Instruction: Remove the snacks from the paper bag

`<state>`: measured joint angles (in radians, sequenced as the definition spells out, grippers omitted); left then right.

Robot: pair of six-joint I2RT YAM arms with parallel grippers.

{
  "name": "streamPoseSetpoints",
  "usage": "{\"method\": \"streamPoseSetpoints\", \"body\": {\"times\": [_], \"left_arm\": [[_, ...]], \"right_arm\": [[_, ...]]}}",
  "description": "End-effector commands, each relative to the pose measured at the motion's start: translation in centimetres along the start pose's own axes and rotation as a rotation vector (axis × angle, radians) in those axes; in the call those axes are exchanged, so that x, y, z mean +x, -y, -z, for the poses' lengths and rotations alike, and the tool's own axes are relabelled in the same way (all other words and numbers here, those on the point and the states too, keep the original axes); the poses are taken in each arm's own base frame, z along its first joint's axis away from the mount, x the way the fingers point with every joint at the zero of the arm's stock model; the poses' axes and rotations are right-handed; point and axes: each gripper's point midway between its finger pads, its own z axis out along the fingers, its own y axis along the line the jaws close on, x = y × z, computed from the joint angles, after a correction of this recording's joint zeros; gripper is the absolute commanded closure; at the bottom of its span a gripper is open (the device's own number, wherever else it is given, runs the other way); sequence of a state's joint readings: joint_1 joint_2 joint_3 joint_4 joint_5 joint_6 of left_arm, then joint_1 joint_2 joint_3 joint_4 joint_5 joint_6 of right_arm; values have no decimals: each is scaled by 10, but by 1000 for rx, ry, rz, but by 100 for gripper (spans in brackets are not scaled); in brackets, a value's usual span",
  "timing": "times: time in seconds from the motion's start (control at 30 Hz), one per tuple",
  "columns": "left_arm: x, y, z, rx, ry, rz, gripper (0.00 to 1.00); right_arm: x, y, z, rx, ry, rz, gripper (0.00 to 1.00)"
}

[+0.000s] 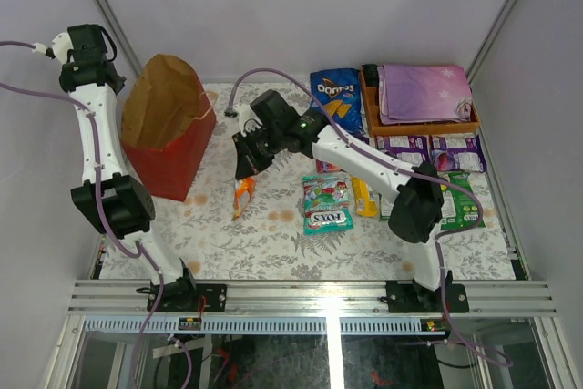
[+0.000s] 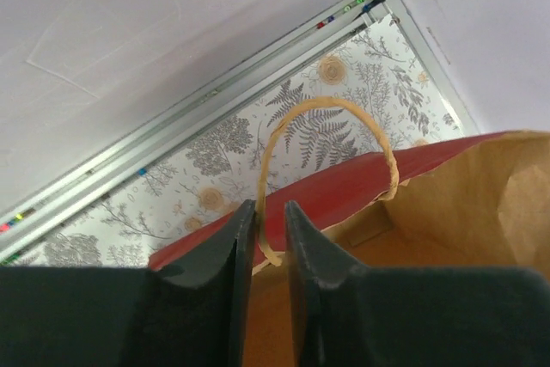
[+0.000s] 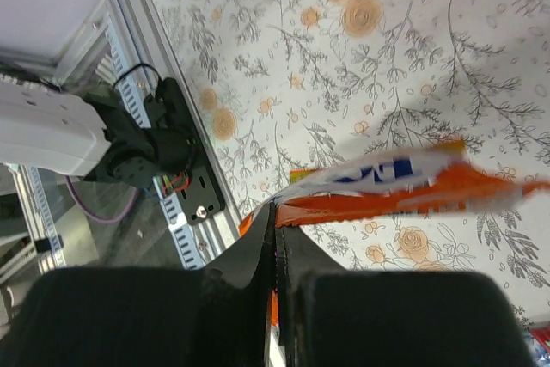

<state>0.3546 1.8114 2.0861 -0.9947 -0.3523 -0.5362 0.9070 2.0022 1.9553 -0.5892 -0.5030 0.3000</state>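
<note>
Mostly white walls (image 1: 273,6) round a table (image 1: 228,243) in fern-and-rose print cloth; red paper bag (image 1: 173,157), crumpled kraft inside, stands far-left; left gripper (image 2: 270,217) a crack apart, twisted tan handle (image 2: 326,109) running between its jaws; right gripper (image 3: 276,212) clamped on glossy orange packet (image 3: 404,191); other snacks (image 1: 328,202) lie flat mid-right.

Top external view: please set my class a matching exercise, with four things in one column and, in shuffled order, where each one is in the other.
Things
1. red paper bag
2. Doritos bag
3. orange packet
4. purple star-print cloth

Places
A. lying in the orange wooden tray
B. pinched in the right pincer
C. standing upright at the far left
D. lying flat just left of the tray

Pairs: 1-C, 2-D, 3-B, 4-A
</note>
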Motion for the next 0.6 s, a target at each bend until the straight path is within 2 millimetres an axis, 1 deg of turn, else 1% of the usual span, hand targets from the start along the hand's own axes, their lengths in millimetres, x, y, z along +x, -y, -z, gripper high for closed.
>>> {"method": "streamPoseSetpoints", "body": {"times": [0.0,0.07,0.17,0.2,0.27,0.37,0.4,0.47,0.57], "left_arm": [[-9,0,-11,13,34,-10,65],[-8,2,-10,33,30,-21,41],[-10,6,-3,77,44,-31,8],[-12,8,1,93,51,-29,1],[-16,12,9,123,62,-28,0],[-16,18,19,172,60,-29,0],[-14,20,21,186,60,-32,0],[-10,21,24,196,55,-40,0],[-6,22,30,209,60,-55,0]], "right_arm": [[-2,-14,1,-107,-27,76,100],[5,3,-5,-104,-47,81,100],[12,47,-11,-83,-57,3,100],[16,68,-13,-69,-65,-40,100],[27,108,-18,-24,-93,-111,100],[41,170,-22,119,-142,-145,100],[44,187,-23,161,-160,-153,100],[49,215,-24,217,-190,-160,100],[48,250,-17,299,-199,-173,100]]}}
